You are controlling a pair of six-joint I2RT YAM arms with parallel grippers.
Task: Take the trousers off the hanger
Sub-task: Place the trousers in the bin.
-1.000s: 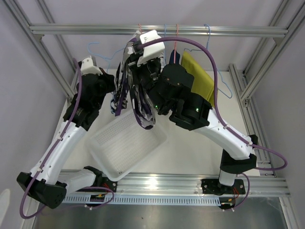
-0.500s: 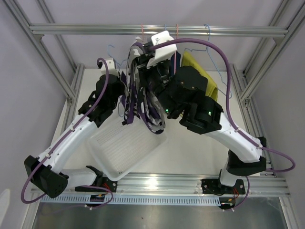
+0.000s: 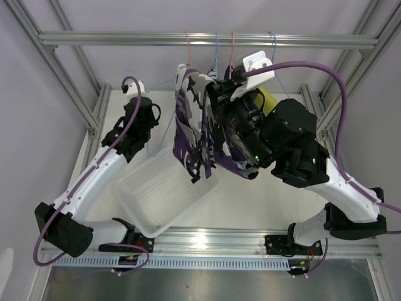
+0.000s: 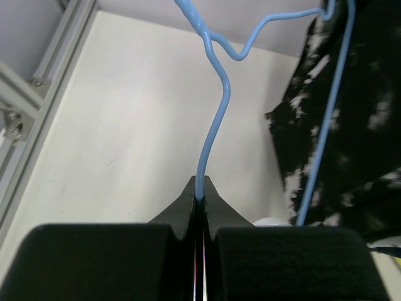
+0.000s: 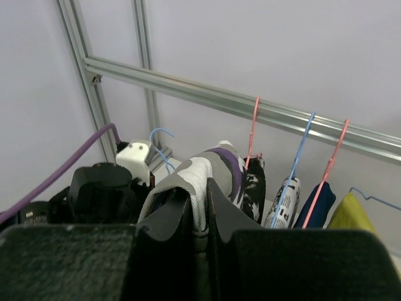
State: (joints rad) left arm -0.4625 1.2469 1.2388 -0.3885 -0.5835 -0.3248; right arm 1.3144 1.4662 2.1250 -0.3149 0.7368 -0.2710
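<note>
While left end effector (image 4: 199, 200) pinches blue wire hanger (image 4: 216, 113), right end effector (image 5: 199, 191) clamps purple-grey-white camouflage trousers (image 5: 214, 164), legs dangling over white tray (image 3: 147, 197) on counter (image 3: 250, 200).

Camouflage pair (image 3: 195, 128): purple, grey and white; bunched and hanging in loose folds mid-scene, its top pinched in the right end effector (image 5: 199, 188).
Splotched pair (image 5: 254, 186): black and white, folded, hanging at the far side just right of the camouflage pair.
Printed pair (image 5: 282, 200): white with black print, folded, next to the right.
Navy pair (image 5: 314, 207): plain, folded, next to the right.
Mustard pair (image 5: 352, 214): yellow, rightmost.
</note>
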